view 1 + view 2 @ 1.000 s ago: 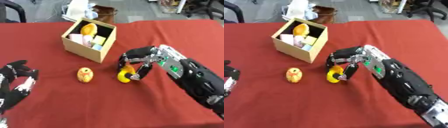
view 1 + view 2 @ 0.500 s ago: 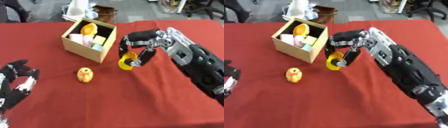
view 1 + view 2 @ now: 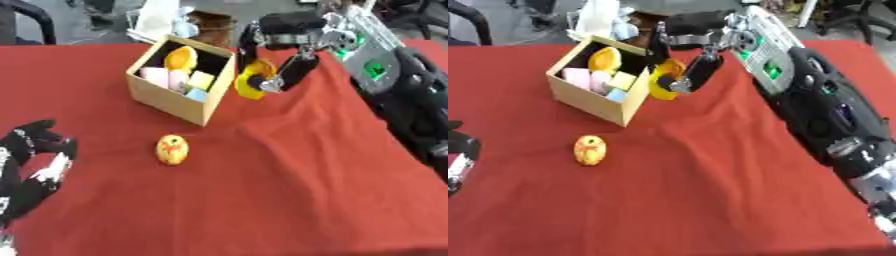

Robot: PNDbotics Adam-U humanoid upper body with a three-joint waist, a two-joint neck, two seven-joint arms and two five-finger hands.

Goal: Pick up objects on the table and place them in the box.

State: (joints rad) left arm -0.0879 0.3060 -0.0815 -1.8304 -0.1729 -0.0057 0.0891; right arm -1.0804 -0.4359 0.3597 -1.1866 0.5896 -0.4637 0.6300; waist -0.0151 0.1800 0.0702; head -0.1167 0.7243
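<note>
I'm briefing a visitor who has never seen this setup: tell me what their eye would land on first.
First the robot's right hand, raised beside the open cardboard box at the far side of the red tablecloth, fingers curled round a yellow object. Next the box's pastel contents, then the lone yellow-orange fruit-like object in front of it. The left hand rests open at the lower left.

Red-clothed table [image 3: 262, 200] bears a box [image 3: 171, 97] (open-topped) and an orange-yellow object [image 3: 171, 149]

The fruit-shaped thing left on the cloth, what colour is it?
Yellow-orange with red markings, the small round object shows best in the left eye view.
</note>
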